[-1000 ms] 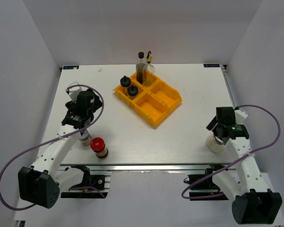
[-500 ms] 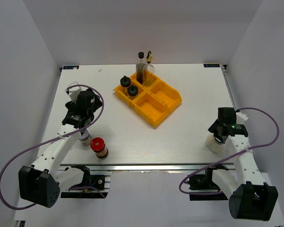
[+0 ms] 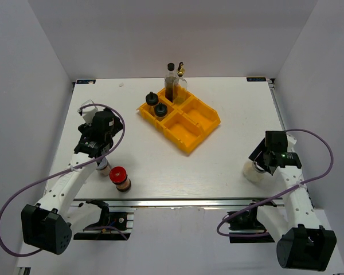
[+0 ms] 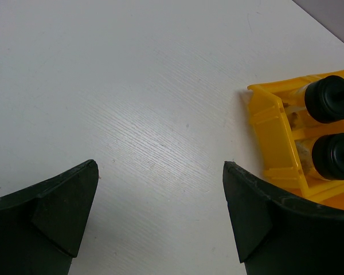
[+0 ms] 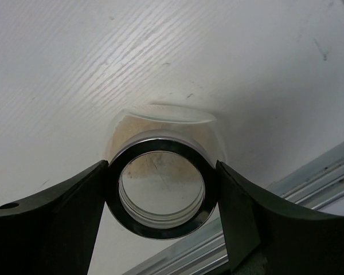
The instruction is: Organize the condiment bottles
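The yellow tray (image 3: 202, 117) holds two black-lidded jars (image 3: 156, 104); they also show in the left wrist view (image 4: 331, 98). The dark-brown bottle (image 3: 171, 85) and the gold-spouted clear bottle (image 3: 181, 83) stand at the tray's far corner. A red-lidded jar (image 3: 119, 177) and a jar half hidden under the left arm (image 3: 103, 168) stand near the front left. My left gripper (image 3: 105, 127) (image 4: 160, 217) is open and empty over bare table. My right gripper (image 3: 262, 165) (image 5: 163, 192) is shut on the silver-lidded jar (image 3: 252, 172) (image 5: 160, 143) at the front right.
The table's front edge with its metal rail (image 5: 229, 240) runs just beside the silver-lidded jar. The tray's near-right compartments (image 3: 186, 132) hold nothing. The tray's corner (image 4: 269, 123) is to the right of my left fingers. White walls close in both sides.
My right gripper and the silver-lidded jar have shifted slightly left along the front edge. The left arm has barely moved.
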### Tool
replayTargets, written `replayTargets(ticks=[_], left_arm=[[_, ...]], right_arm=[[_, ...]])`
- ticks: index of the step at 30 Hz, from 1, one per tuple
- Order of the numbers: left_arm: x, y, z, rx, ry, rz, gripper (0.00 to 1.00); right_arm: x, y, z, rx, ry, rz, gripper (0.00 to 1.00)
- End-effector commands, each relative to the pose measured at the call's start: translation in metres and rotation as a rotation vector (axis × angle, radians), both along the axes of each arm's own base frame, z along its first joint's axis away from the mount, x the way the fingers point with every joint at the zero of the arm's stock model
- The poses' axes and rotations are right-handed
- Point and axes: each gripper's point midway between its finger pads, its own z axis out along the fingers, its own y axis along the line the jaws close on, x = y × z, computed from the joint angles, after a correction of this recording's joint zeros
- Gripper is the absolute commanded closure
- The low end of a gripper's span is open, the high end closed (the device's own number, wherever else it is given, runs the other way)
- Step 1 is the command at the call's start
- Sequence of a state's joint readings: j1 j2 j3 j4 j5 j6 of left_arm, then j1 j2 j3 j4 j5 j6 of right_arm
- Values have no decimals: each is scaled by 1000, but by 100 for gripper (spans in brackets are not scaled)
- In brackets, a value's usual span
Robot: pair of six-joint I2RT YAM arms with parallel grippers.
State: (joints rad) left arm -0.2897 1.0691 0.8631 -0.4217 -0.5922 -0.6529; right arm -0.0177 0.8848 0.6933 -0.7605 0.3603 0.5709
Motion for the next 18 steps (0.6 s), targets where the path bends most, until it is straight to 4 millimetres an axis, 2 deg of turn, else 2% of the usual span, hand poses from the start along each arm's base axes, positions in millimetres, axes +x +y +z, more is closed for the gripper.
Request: replayTargets(ticks=[1,2,3,4,9,10,12,13,15,17,18], left_arm=[[-1,5,9,-5,-37,26,2],[-2,6,8,-3,-36,28,2],[-2,6,8,-2,-36,29,2],[-2,7,7,0,-35,32,2],[-1,7,9,-1,-41,34,2],[-1,7,9,-1,-39,34,2],[0,8,8,2,-38,36,2],[0,7,8,1,-37,36,2],[0,7,8,1,-39,37,2],[0,8,9,1,-41,38,2],[-1,8,8,3,-39,40,2]], right_arm=[[39,27,47,86,-178,171,97],[44,33,53,105,-201,210,98],[55,38,68,108,-259,253,100],[58,48,76,140,-285,301,100],[79,74,117,138,-399,441,100],[80,91,123,155,-412,510,100],[87,108,134,157,-439,575,100],[90,128,146,145,-477,656,100],[96,154,149,122,-483,739,100],[109,175,161,103,-514,811,100],[108,193,165,117,-529,879,100]])
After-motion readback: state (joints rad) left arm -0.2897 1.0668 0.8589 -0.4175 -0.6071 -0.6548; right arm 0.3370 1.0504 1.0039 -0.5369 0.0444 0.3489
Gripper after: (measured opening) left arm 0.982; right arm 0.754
